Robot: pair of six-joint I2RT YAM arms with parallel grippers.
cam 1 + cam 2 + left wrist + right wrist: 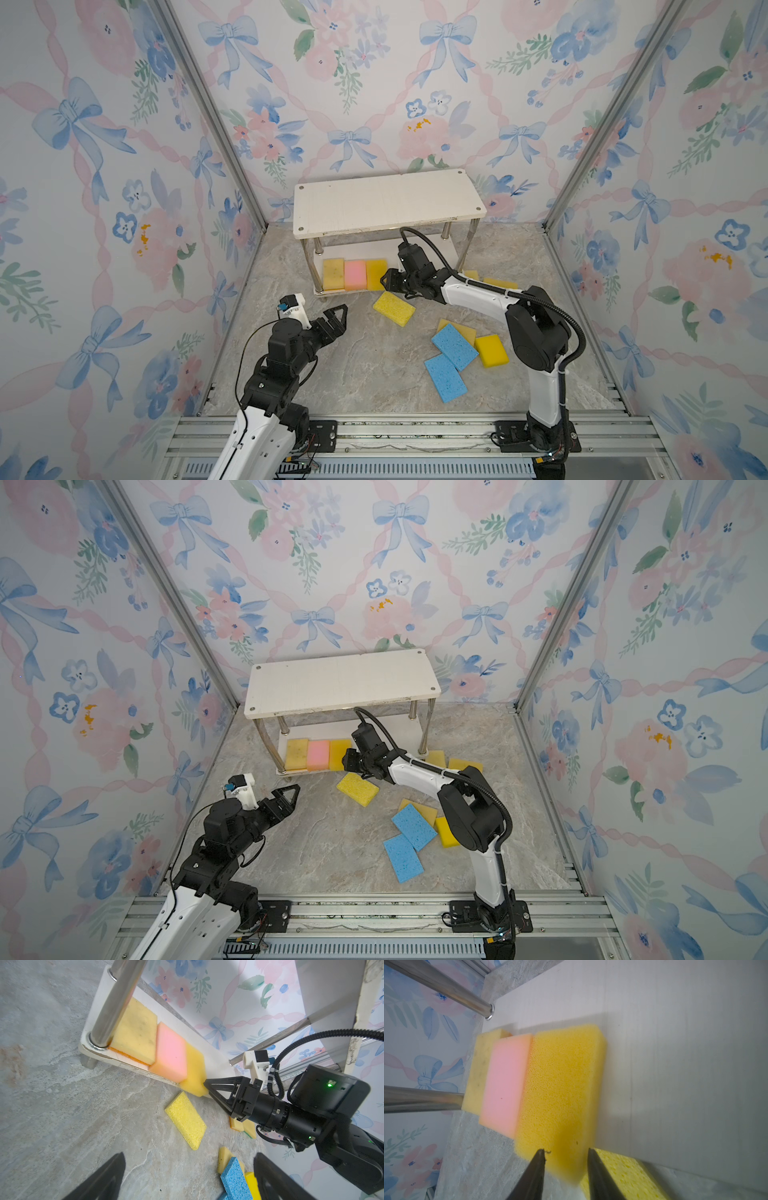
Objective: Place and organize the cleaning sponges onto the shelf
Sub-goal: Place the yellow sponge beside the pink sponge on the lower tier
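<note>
I judge my right gripper [565,1149] half-parted at the near edge of the deep-yellow sponge [560,1088], apparently not pinching it; left gripper [341,318] gapes empty. It lies mid-frame on the lower board [675,1064] beside the pink sponge [506,1084]. Light, squashy foam: pinch across its thickness.

Both top views hang high over the front rail [415,428] and look down toward the back wall [374,83]. You get the whole counter [365,374] and the shelf [388,199] in both, nearly identical, just nudged sideways. Left wrist cam sits low over the counter, aimed at the shelf's lower board [216,1064], with the right gripper [205,1084] side-on. Right wrist cam is right up against that board, looking past its own jaws. Both wrist cams catch the pink sponge [170,1053].
</note>
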